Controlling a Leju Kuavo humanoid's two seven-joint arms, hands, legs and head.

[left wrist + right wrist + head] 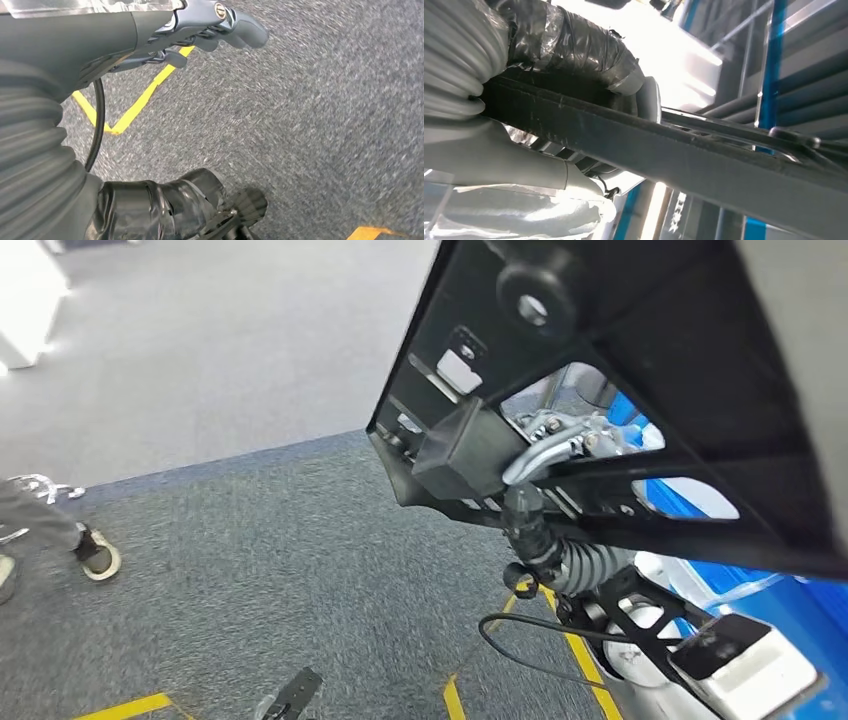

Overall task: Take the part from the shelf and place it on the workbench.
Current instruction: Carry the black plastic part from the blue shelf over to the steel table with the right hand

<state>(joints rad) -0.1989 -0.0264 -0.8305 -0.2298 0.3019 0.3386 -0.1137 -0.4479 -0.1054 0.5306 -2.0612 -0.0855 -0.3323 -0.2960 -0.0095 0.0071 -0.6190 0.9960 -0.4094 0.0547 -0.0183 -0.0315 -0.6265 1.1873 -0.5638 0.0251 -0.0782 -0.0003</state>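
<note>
Flat black perforated part (640, 380) gripped by right robot hand (574, 75); left robot hand (200, 35) loosely spread, empty.

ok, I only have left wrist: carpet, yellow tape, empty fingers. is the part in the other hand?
Observer: Yes. The right hand grips the large black plastic panel, held up close to the head camera.
Operator: What's behind it?
Observer: A blue metal frame, seen through the panel's openings.
Operator: Anyone nearby?
Observer: A person's shoe on the grey carpet, off to the robot's left.
</note>
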